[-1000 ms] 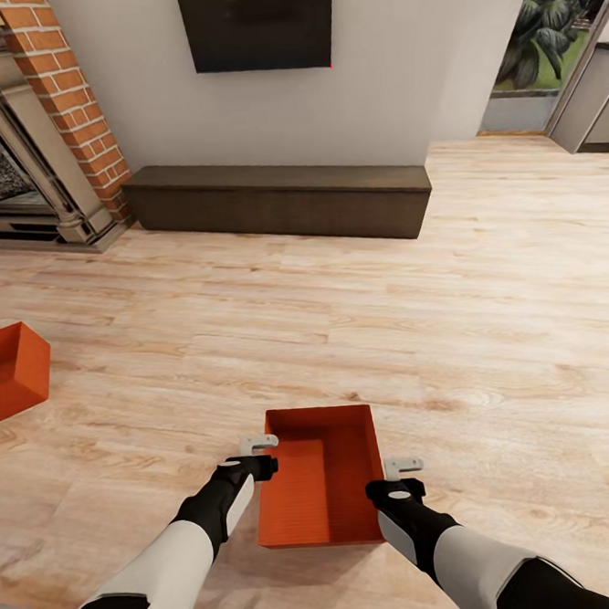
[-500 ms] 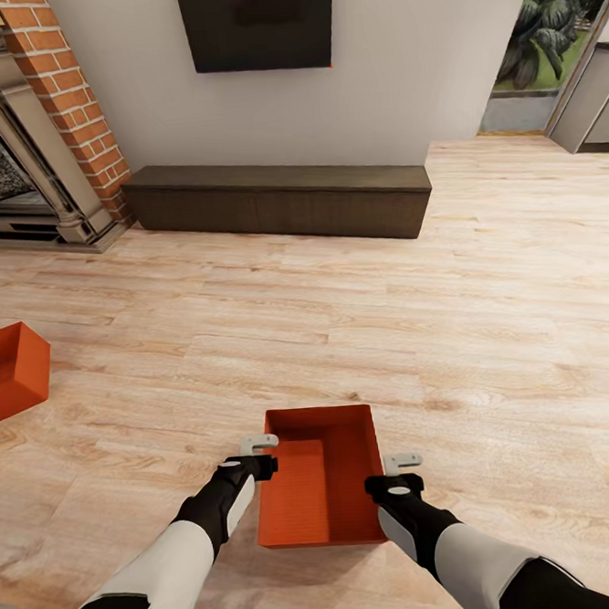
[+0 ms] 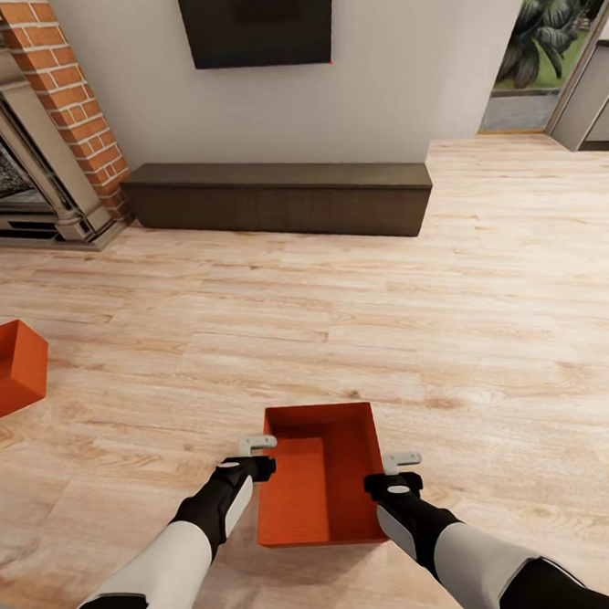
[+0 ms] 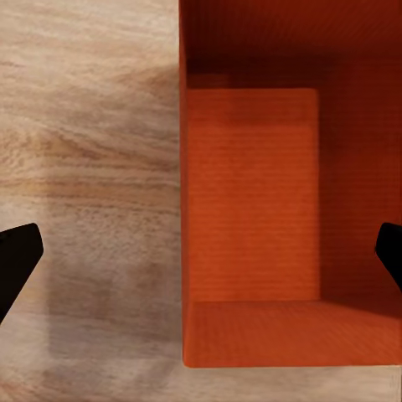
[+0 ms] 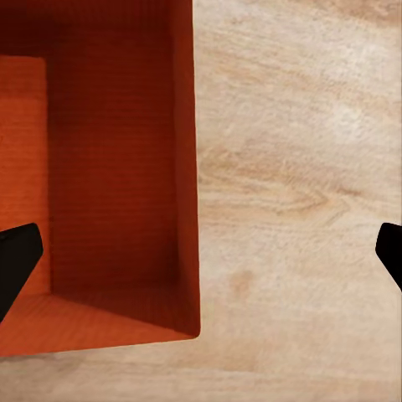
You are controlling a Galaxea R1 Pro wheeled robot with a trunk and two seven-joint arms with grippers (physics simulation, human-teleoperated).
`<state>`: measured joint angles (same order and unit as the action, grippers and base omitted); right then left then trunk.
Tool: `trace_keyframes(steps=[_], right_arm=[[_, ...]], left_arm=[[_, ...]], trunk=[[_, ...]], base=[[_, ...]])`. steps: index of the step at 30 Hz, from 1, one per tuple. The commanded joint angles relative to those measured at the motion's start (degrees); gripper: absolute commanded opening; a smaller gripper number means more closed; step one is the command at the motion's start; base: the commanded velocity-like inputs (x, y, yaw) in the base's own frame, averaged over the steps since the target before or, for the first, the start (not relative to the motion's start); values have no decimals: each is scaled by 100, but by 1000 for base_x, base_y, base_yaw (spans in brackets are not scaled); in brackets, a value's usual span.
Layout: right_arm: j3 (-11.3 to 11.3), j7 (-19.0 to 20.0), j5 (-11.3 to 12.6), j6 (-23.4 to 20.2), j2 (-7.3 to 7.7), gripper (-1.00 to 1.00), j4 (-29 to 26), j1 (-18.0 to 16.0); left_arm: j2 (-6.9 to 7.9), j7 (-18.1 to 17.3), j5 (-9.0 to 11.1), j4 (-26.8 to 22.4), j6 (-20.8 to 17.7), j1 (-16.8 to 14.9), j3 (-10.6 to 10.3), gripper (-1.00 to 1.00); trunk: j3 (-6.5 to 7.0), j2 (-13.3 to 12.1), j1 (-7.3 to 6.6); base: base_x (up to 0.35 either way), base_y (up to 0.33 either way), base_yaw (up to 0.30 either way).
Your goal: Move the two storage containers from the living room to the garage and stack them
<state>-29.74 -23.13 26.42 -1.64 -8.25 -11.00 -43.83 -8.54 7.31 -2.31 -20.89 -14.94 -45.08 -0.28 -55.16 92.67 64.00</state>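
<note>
Since a second ago the right gripper [image 3: 404, 464] has slid slightly farther away along the bin's right wall, while the whole scene has drifted a little – the camera moved. From the head, an orange-red storage container [image 3: 320, 475] sits on the light wood plank floor [image 3: 489, 327] at 6 o'clock, between both grippers; the left gripper [image 3: 255, 449] hangs over its left rim. A second container [image 3: 7, 369] lies at 9 o'clock, well apart. A dark low bench [image 3: 278, 197], brick fireplace [image 3: 64, 104] and black TV [image 3: 256, 20] stand at 12 o'clock.

Left wrist: the black fingertips [image 4: 17, 260] are spread wide, straddling the container's [image 4: 251, 201] wall – one over wood, one over the interior.

Right wrist: the fingertips [image 5: 15, 255] are equally wide, astride the other wall [image 5: 186, 167].
</note>
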Motion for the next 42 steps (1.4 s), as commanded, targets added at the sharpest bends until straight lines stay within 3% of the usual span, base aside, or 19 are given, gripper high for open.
trace_keyframes(steps=[1, 6, 11, 19, 29, 35, 42], right_arm=[[-49, -34, 39, -23, 4, 100, -8, -3], [-49, -26, 33, -289, 32, 100, -189, -6], [-49, -23, 45, -511, 42, 100, -366, -130], [-49, 157, 60, -598, 57, 100, -393, -217], [-41, 177, 74, -638, 91, 100, -394, -231], [-40, 177, 74, -615, 95, 100, -394, -231], [-40, 177, 74, -606, 96, 100, -394, -231]], left_arm=[[0, 16, -23, -8, -35, 0, -5, 100], [8, 13, -24, 5, -28, 0, -14, 100], [10, 12, -28, 40, 6, 0, -12, 100], [5, -10, -19, 267, 401, 0, -14, 100], [2, 10, -17, 276, 389, 0, -8, 100], [8, 1, -15, 271, 418, 0, -7, 100], [10, 9, -21, 278, 407, 0, -7, 100]], trunk=[[-22, 43, 22], [-112, 244, 132], [-112, 244, 132], [-112, 244, 132], [-291, 645, 352], [-291, 645, 352], [-417, 926, 505]], base=[[0, 0, 0], [0, 0, 0], [0, 0, 0], [0, 0, 0], [0, 0, 0], [0, 0, 0], [0, 0, 0]])
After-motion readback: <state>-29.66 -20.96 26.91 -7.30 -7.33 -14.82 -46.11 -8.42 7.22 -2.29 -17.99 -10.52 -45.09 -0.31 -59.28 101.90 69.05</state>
